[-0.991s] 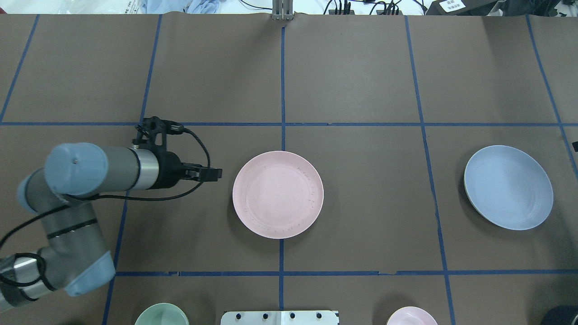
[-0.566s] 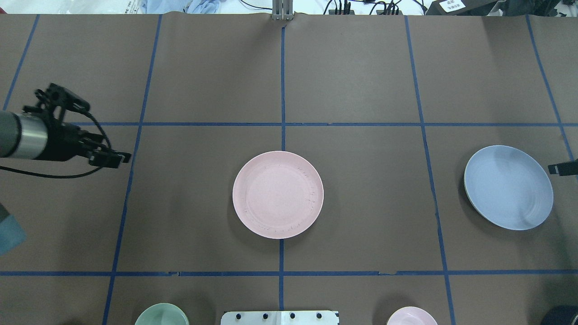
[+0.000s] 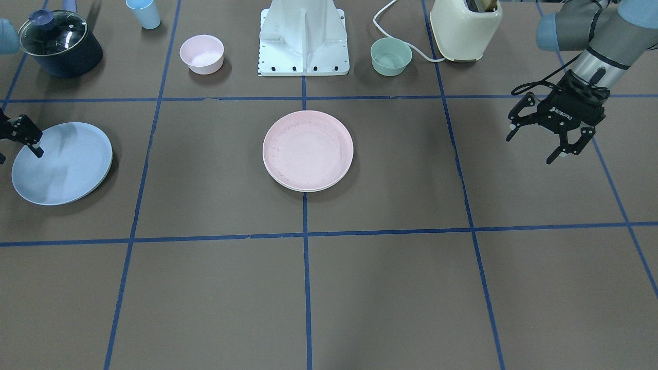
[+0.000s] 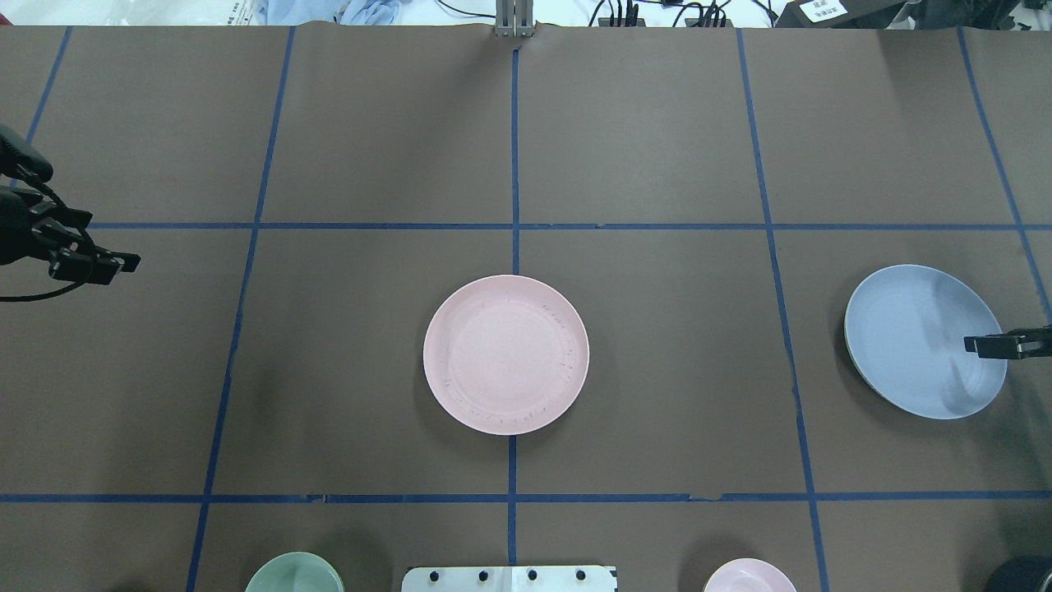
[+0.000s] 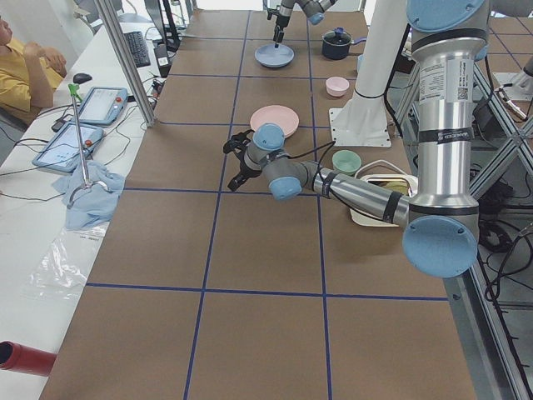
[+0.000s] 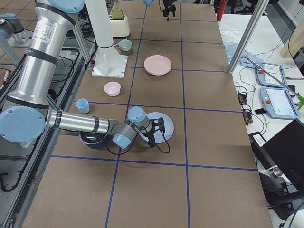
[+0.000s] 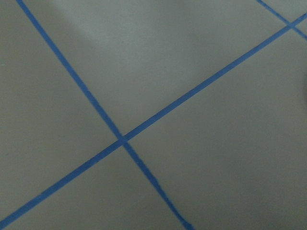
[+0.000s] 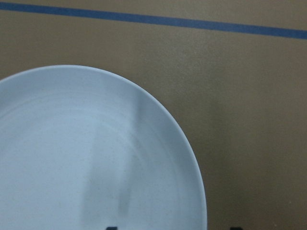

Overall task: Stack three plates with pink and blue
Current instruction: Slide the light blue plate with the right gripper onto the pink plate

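The pale pink plate (image 4: 505,353) lies at the table's centre and also shows in the front view (image 3: 307,149). There a thin off-white rim (image 3: 308,189) peeks out under its front edge. The light blue plate (image 4: 912,333) lies at the right and also shows in the front view (image 3: 61,164). My right gripper (image 4: 986,345) hovers open over the blue plate's outer rim. The right wrist view shows that plate (image 8: 91,158) close below. My left gripper (image 3: 532,149) is open and empty, far left of the pink plate, above bare table.
Along the robot's side stand a small green bowl (image 3: 390,56), a small pink bowl (image 3: 201,54), a cream toaster (image 3: 465,28), a dark lidded pot (image 3: 59,43), a blue cup (image 3: 144,13) and the white robot base (image 3: 304,38).
My left arm has pulled back from beside the pink plate to the table's left edge. My right gripper has come in from the right over the blue plate's rim.
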Controlling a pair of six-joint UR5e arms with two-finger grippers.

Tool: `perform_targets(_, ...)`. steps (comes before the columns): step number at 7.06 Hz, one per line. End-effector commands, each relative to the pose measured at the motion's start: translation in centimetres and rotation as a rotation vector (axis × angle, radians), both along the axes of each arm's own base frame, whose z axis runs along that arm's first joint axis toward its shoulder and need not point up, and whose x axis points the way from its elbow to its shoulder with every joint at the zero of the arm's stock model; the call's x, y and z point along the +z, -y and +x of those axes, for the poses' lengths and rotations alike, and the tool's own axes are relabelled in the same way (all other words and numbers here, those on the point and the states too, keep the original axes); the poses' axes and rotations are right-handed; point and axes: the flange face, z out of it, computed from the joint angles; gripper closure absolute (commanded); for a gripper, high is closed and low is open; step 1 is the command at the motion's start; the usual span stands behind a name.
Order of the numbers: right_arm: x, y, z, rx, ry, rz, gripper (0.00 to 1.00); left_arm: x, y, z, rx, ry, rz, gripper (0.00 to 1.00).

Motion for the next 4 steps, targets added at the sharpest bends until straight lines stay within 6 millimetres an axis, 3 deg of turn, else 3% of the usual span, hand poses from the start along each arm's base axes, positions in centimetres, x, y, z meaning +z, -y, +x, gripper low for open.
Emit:
perform_targets(1,1.6,-0.5,0.2,0.003,-0.004,-0.008,0.49,0.1,0.1,-0.1,-0.008,0.001,-0.006,0.00)
perform_targets(2,1.4,-0.4,0.2,0.016,0.005,-0.019,0.93,0.2,0.1,-0.1,-0.009,0.001,-0.006,0.00)
perform_targets(3,1.0,-0.3,0.2,0.019,0.010,-0.015,1.00,0.4,0.1,0.0,-0.010,0.003,-0.008,0.00)
perform_targets(4,0.1,0.1,-0.2,0.015,0.026,-0.002,1.00,0.4,0.1,0.0,-0.010,0.003,-0.008,0.00)
